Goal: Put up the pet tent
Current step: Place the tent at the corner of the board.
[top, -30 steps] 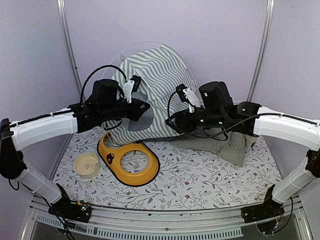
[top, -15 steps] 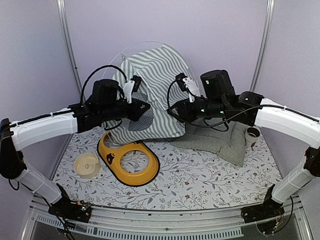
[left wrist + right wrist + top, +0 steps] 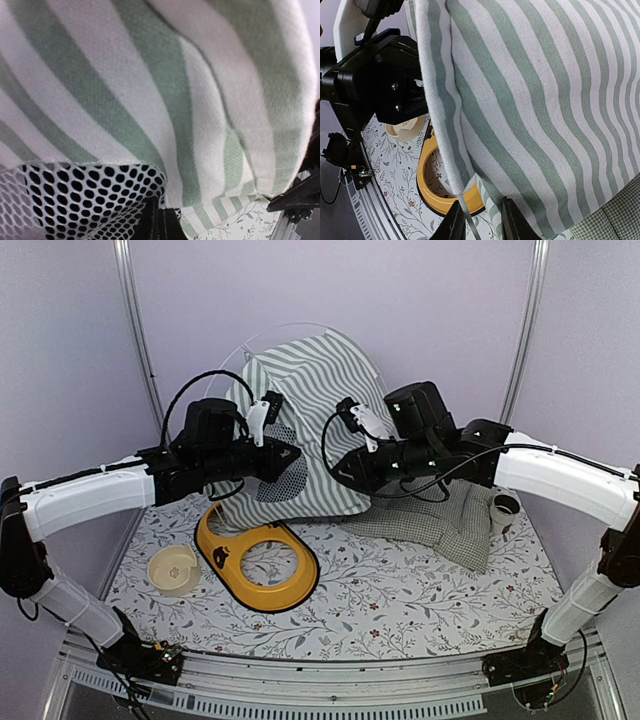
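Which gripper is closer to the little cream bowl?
Left. The left gripper, at the pet tent's mesh window, is behind and to the right of the cream bowl; the right gripper is farther right, at the tent's lower edge.

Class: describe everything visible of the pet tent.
The pet tent is green-and-white striped woven fabric, standing half-raised at the back of the table, a thin pole arching over it, a round mesh window low in front. The left gripper is shut on fabric beside the window; the right gripper holds its fingers apart astride the white corded edge.
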Robot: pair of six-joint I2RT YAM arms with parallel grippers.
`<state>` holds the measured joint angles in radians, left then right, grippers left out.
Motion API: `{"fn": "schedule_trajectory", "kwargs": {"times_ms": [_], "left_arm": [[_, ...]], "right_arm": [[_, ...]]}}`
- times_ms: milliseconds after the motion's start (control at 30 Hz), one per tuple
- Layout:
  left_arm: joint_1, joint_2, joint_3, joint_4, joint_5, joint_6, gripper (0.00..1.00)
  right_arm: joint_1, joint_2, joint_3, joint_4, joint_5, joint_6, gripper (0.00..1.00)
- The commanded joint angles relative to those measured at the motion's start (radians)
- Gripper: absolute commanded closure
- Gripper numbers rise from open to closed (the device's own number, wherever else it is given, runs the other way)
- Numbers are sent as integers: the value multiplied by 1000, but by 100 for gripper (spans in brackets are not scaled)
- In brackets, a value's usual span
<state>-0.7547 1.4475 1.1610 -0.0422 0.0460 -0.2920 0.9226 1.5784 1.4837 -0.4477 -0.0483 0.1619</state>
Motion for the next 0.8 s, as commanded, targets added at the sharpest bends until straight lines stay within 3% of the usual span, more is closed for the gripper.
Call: {"fn": "schedule_trajectory", "kwargs": {"times_ms": [0, 167, 533, 767], "left_arm": [[-4, -12, -8, 37, -1, 8, 100], [-4, -13, -7, 34, -3, 10, 100], [0, -21, 4, 31, -21, -11, 100], [20, -54, 35, 40, 0, -84, 100]], "right_arm": [[4, 6, 47, -9, 16, -4, 73], [5, 0, 59, -12, 14, -5, 74], [12, -11, 12, -34, 31, 3, 99], [12, -32, -153, 14, 26, 54, 100]]}}
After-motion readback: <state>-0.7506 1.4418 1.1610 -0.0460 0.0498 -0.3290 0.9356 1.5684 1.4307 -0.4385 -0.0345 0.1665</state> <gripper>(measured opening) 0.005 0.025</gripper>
